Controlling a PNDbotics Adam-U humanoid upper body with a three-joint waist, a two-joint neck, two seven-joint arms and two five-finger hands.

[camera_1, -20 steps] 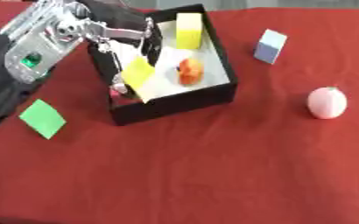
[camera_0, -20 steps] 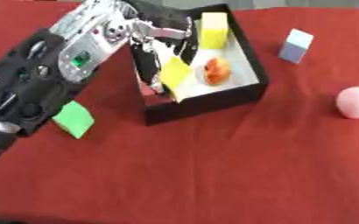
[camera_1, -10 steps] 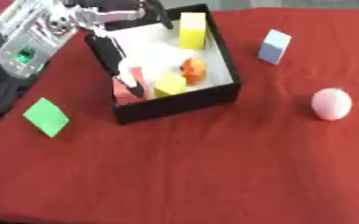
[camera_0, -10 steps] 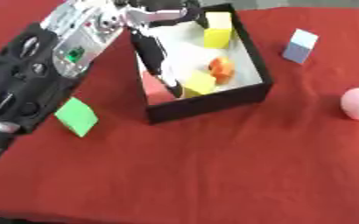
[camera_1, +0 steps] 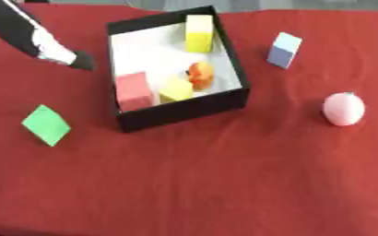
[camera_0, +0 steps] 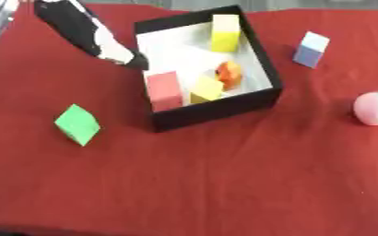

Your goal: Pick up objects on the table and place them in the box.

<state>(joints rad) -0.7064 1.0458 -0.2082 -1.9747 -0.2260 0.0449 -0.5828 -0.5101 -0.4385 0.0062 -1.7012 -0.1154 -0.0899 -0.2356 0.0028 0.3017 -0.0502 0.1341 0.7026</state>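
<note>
Left robot hand (camera_0: pixel 103 39) has pulled back out of the box (camera_0: pixel 256 55) toward the counter's far left corner, fingers straight, holding nothing. Green block (camera_0: pixel 78 124) lies near the left edge, not yet collected. The small yellow block (camera_0: pixel 206 89) it carried now rests inside beside the red block (camera_0: pixel 165 89), orange piece (camera_0: pixel 229 74) and tall yellow block (camera_0: pixel 225 32). Blue block (camera_0: pixel 311 49) and pink ball (camera_0: pixel 375 109) wait toward the right edge. Right robot hand partly in view at the right edge.
</note>
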